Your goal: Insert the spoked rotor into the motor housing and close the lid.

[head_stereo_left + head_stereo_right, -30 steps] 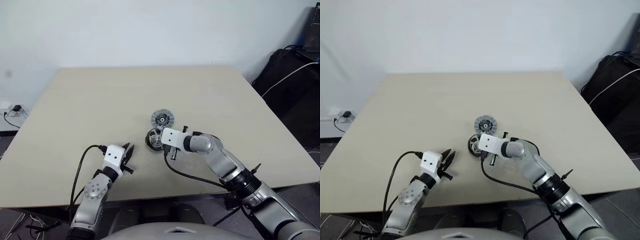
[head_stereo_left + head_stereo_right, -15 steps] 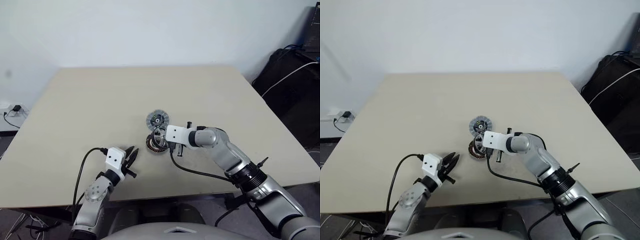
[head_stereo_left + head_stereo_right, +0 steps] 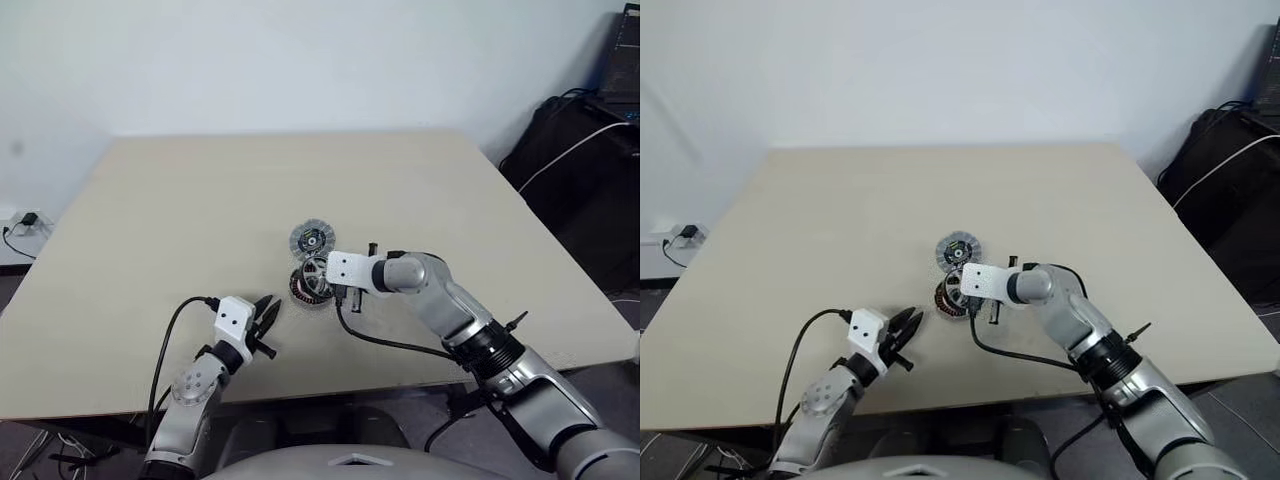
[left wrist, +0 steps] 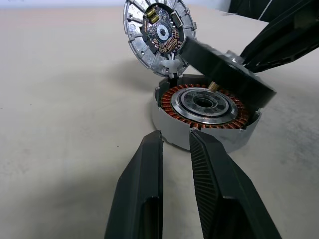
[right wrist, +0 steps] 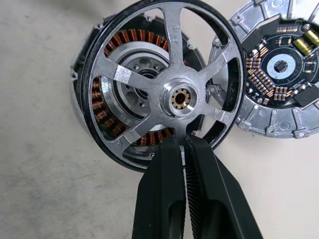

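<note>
Spoked rotor (image 5: pixel 164 84) pinched in right jaws, over motor housing (image 4: pixel 204 117).

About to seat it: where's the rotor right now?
In the right gripper, the rotor hangs just over the housing at mid-table, lid just behind.

One spoked rotor (image 5: pixel 167 84), one motor housing (image 4: pixel 204 122), one lid (image 4: pixel 154 30), one table (image 3: pixel 200 200), two end effectors

Head overview; wrists near motor housing (image 4: pixel 204 117)
</note>
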Tool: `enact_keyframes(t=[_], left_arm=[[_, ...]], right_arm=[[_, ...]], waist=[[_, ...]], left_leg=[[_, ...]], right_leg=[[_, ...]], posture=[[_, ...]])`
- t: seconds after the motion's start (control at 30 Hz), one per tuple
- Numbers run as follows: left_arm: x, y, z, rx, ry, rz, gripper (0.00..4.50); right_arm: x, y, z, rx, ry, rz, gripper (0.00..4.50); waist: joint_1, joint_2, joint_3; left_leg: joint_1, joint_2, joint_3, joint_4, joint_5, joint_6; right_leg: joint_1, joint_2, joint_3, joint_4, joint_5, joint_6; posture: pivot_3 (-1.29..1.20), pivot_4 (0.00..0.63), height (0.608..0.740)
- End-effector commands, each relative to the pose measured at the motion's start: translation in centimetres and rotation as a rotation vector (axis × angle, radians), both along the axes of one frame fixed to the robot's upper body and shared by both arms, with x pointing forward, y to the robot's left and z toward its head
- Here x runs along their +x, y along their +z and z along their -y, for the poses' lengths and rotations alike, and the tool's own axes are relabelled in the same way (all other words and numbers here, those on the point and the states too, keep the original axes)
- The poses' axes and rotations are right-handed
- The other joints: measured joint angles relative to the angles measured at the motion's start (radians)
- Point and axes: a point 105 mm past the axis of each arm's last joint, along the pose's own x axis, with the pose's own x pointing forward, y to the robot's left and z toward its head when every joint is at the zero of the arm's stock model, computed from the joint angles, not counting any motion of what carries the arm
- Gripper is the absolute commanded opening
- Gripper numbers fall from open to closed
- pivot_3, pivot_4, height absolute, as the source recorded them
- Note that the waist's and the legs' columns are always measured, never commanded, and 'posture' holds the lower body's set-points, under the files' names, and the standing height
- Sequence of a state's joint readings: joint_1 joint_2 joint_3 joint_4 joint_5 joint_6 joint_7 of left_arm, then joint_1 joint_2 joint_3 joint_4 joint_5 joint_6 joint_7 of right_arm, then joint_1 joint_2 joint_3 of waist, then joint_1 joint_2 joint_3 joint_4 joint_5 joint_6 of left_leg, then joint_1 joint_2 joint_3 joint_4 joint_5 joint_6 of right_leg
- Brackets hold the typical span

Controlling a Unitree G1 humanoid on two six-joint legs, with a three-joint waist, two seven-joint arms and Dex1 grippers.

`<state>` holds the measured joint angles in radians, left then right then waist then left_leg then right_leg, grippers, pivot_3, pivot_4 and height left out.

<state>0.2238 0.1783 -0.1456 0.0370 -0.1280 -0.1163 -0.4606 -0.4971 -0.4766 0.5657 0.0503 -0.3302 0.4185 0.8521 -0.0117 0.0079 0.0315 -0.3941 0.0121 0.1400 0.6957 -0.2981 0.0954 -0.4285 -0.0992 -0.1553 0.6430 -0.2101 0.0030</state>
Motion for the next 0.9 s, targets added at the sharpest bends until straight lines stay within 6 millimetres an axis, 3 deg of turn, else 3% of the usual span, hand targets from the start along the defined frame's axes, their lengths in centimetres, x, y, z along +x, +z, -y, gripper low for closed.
enact_keyframes(t=[0.03,0.23,0.47,0.9], left_arm=[[0.2,0.9,0.5,-0.018,-0.012,0.033,0.91],[0.1,0.8,0.5,-0.023,-0.007,0.024,0.91],[0.1,0.8,0.7,-0.028,-0.007,0.018,0.91],[0.1,0.9,0.7,-0.029,-0.014,0.015,0.91]], right_arm=[[1.0,1.7,-0.9,0.018,0.027,0.066,0.01],[0.9,1.5,-1.1,0.015,0.037,0.053,0.01],[1.2,2.1,-1.5,0.026,0.036,0.098,2.03],[0.9,5.1,-0.3,0.142,-0.017,0.167,2.03]], waist=[[-0.001,0.0,0.0],[-0.001,0.0,0.0],[0.002,0.001,0.001],[0.002,0.002,0.001]], left_leg=[[0.0,0.0,0.0,0.0,0.0,0.0],[0.0,0.001,0.0,0.0,0.0,0.0],[0.0,0.0,0.0,0.0,0.0,0.0],[-0.001,0.0,0.0,0.0,0.0,0.0]], right_leg=[[0.0,0.0,0.0,0.0,0.0,0.0],[0.0,0.0,0.0,0.0,0.0,-0.001],[0.0,0.0,0.0,0.0,0.0,-0.001],[-0.001,0.0,-0.001,0.0,0.0,-0.001]], posture=[[0.0,0.0,0.74],[0.0,0.0,0.74],[0.0,0.0,0.74],[0.0,0.0,0.74]])
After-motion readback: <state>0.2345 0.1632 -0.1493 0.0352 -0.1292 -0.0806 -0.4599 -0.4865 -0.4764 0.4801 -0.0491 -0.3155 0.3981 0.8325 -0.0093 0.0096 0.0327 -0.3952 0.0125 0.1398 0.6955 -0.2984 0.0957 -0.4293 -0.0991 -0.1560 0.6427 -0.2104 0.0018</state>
